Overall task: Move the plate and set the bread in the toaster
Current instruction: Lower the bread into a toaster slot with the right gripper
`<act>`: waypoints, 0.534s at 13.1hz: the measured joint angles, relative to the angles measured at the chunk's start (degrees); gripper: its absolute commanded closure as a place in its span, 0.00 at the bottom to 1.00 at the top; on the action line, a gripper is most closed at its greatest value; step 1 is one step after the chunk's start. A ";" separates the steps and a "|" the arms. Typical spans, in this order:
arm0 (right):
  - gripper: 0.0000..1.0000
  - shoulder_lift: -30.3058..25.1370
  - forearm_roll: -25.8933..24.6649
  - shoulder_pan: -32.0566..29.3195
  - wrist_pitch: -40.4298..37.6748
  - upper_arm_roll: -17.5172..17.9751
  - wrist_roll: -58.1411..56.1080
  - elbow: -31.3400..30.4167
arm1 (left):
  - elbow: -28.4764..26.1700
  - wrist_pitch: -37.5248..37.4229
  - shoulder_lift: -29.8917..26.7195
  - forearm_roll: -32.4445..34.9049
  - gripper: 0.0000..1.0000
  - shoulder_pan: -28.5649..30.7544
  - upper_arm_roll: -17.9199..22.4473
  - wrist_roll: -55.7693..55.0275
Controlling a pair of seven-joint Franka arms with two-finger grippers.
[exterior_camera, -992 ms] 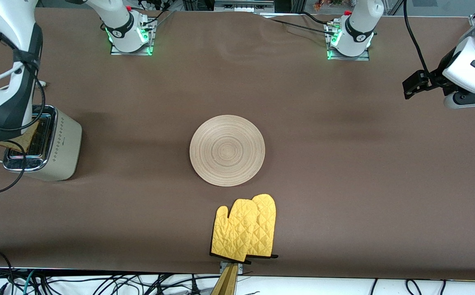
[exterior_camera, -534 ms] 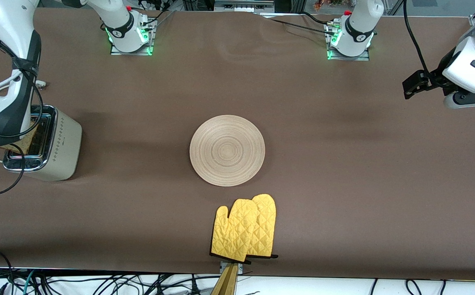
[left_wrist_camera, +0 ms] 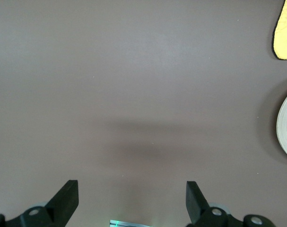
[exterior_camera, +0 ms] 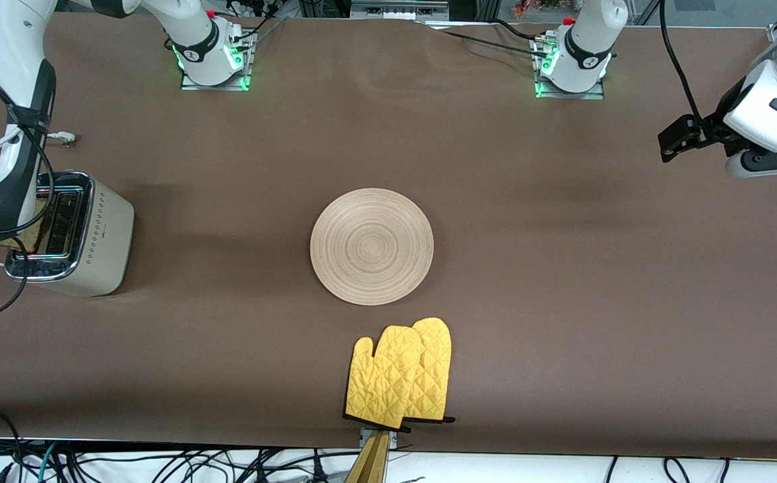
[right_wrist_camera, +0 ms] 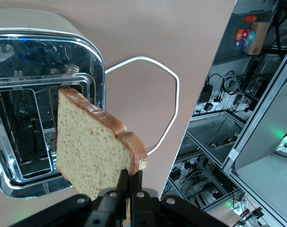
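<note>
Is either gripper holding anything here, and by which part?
The right gripper pinches the bread by a crust corner, over the toaster. The left gripper is open and holds nothing.

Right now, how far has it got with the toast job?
Not done yet: the plate lies bare mid-table, with no bread on it. In hand: the right gripper is shut on the bread, holding it over the toaster, not yet in a slot. Left: lowering the slice in and letting go. The left gripper waits open above bare table at the left arm's end.
</note>
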 measured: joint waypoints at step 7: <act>1.00 1.81 0.00 -0.02 3.77 0.02 -0.42 -1.01 | 0.12 0.00 0.00 0.00 0.00 -0.02 -1.22 -0.06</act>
